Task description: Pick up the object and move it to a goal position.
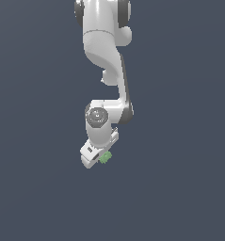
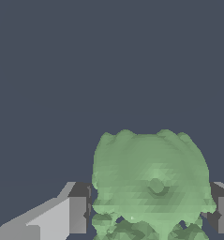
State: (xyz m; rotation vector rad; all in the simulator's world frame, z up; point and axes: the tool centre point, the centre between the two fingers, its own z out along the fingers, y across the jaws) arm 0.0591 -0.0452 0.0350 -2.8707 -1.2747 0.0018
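The object (image 1: 105,157) is a tiny light-green blocky piece that peeks out beside the white hand of the arm in the exterior view. In the wrist view the object (image 2: 151,183) looms large and bumpy, sitting between the two fingers. One finger's dark pad (image 2: 79,211) lies against one side of it and the other pad (image 2: 221,213) against the opposite side. My gripper (image 2: 150,211) is shut on the object. From outside, the gripper (image 1: 97,159) points down and its fingertips are mostly hidden under the hand.
A plain dark blue-grey surface (image 1: 180,188) fills both views. The white arm (image 1: 104,52) comes down from the exterior view's top middle. No other objects show.
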